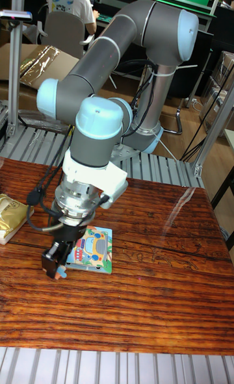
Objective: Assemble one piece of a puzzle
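A grey and blue robot arm (110, 52) reaches down over a wooden table (149, 280). Its gripper (54, 264) pinches a small blue puzzle piece (61, 272) just left of the car puzzle board (92, 249), near a gold packet (12, 216)

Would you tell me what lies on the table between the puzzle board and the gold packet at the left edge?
In the tall fixed view, the gripper stands between the puzzle board and the gold packet.
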Action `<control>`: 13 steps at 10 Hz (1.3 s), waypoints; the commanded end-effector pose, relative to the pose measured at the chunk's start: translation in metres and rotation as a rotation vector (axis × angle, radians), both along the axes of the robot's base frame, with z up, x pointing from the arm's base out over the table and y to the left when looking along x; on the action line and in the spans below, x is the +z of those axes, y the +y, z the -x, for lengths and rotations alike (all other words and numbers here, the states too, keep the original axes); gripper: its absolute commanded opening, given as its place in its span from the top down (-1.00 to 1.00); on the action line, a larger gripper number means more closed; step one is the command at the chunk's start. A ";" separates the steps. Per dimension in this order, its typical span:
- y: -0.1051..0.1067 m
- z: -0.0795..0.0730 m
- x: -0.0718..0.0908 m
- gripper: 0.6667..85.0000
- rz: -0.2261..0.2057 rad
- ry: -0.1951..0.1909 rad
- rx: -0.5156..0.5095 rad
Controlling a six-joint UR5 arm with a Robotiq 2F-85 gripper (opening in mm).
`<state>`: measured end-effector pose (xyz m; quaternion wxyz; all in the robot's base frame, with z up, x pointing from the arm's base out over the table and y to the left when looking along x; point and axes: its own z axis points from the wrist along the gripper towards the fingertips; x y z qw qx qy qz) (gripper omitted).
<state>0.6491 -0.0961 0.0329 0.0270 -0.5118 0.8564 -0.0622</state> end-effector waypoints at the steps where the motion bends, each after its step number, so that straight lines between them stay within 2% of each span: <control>1: -0.016 0.007 0.005 0.23 0.015 -0.025 -0.211; 4: -0.024 0.017 0.001 0.28 0.012 -0.013 -0.359; 8: -0.023 0.035 -0.008 0.33 -0.047 0.024 -0.558; 13: -0.023 0.057 -0.004 0.37 -0.042 0.060 -0.733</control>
